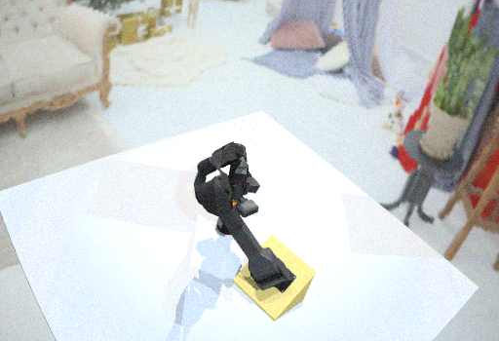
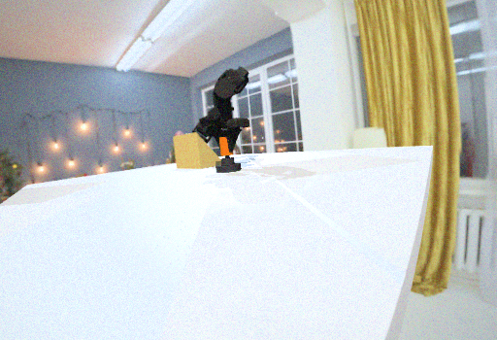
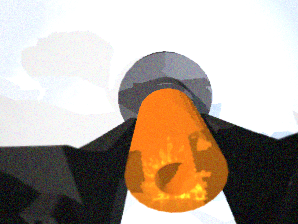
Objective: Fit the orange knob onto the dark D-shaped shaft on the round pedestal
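Observation:
The orange knob (image 1: pixel 234 203) (image 2: pixel 224 146) (image 3: pixel 167 120) is a tall cylinder with a round opening in its near end, leaning slightly in the exterior view. My gripper (image 1: pixel 245 198) (image 2: pixel 226 147) (image 3: pixel 168 122) is shut on it, a black finger on each side. The dark round pedestal (image 1: pixel 223 228) (image 2: pixel 228 166) (image 3: pixel 134 85) stands on the table. In the exterior view the knob's lower end is at about the height of the top of the short dark shaft (image 2: pixel 227 156), clear above the pedestal's base. Whether the shaft's tip is inside the hole is hidden.
A yellow wedge-shaped block (image 1: pixel 304 284) (image 2: pixel 191 152) is under the arm's base, beside the pedestal. The arm reaches over from it. The white table (image 1: pixel 380 269) (image 2: pixel 291 239) carries faint shadows and reflections.

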{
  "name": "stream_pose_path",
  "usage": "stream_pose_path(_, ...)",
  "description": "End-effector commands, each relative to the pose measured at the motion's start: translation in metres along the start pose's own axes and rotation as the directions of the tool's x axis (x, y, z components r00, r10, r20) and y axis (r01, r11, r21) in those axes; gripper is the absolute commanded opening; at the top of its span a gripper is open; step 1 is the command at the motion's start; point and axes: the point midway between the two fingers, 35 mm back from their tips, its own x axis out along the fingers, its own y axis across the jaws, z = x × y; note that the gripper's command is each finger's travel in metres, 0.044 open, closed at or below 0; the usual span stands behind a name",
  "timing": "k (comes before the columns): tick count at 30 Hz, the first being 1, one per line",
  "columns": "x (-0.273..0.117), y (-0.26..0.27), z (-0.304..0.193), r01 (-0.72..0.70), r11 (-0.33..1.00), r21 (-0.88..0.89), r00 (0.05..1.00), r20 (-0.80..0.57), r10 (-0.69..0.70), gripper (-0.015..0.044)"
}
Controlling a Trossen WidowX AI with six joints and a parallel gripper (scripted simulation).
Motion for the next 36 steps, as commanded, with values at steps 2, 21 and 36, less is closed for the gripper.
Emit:
stream_pose_path(2, 0.0038, -0.0001, -0.0009, -0.004, 0.999, 0.037, 1.000, -0.005, 0.004, 0.0000)
stream_pose_path(21, 0.0093, -0.0010, -0.0007, -0.001, 1.000, 0.003, 1.000, 0.000, 0.001, 0.0000)
stream_pose_path(36, 0.0093, -0.0010, -0.0007, -0.001, 1.000, 0.003, 1.000, 0.000, 0.001, 0.0394)
